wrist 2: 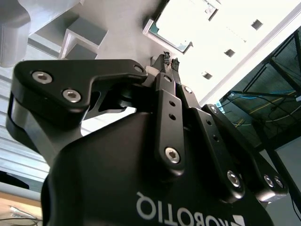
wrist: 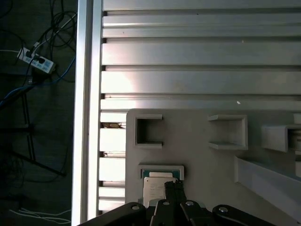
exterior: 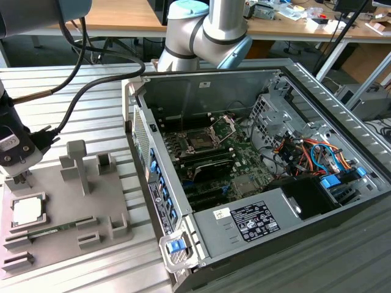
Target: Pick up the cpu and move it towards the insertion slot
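Observation:
The cpu (exterior: 27, 211), a flat silvery square, lies in a recess of the grey fixture plate (exterior: 58, 198) at the exterior view's left. My gripper (exterior: 20, 178) hangs just above its far edge, fingers pressed together and holding nothing. In the first wrist view the gripper (wrist: 172, 185) points down over the cpu (wrist: 153, 187). The second wrist view has the shut fingertips (wrist 2: 165, 60) just short of the cpu (wrist 2: 188, 23). The insertion slot (exterior: 200, 140), a dark square socket with its silver frame (exterior: 225, 125) raised, sits on the green board inside the open computer case (exterior: 287, 201).
A thin green memory stick (exterior: 44, 231) lies on the fixture plate in front of the cpu. Grey upright holders (exterior: 77, 163) stand on the plate between cpu and case. The case's near wall (exterior: 156, 183) rises between plate and board. Cables and a drive cage (exterior: 305, 152) crowd the case's right side.

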`<control>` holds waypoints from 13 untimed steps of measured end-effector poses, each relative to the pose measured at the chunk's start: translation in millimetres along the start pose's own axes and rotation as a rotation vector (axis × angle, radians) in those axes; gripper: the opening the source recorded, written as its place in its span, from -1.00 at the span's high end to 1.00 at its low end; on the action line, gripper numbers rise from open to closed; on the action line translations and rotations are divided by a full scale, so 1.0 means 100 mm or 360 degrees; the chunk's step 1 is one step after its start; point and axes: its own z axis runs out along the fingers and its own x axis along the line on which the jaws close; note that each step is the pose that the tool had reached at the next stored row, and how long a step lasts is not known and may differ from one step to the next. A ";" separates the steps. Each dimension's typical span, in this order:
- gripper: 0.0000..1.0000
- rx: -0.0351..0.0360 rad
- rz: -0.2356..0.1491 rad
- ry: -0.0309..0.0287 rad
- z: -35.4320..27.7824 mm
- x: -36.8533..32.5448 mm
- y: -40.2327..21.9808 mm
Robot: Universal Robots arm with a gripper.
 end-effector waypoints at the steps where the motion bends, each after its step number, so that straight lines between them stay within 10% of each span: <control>1: 0.79 0.0000 0.0000 0.00001 0.003 0.001 0.000; 13: 0.79 0.0000 0.0000 -0.00001 0.033 0.010 -0.001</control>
